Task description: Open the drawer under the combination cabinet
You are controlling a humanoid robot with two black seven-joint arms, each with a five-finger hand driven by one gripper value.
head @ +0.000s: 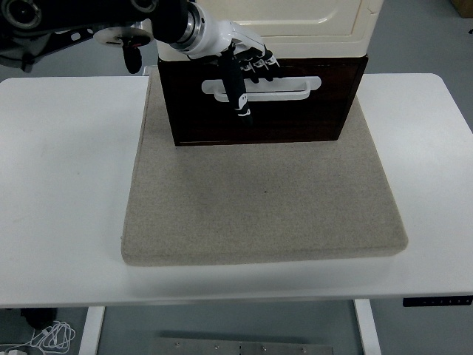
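A cream combination cabinet (pixel 295 26) stands at the back of the grey mat (pixel 262 200). Under it is the dark brown drawer (pixel 295 118) with a white slot handle (pixel 284 87) on its front. My left hand (pixel 247 74) reaches in from the upper left and sits on the left part of that handle. Its fingers (pixel 260 68) are open, their tips just at the handle's top edge, and the black thumb (pixel 238 92) hangs down across the handle's front. The right arm is out of the picture.
The mat lies on a white table (pixel 66 185). My left forearm (pixel 133 22) crosses above the table's far left corner. The mat in front of the drawer is bare.
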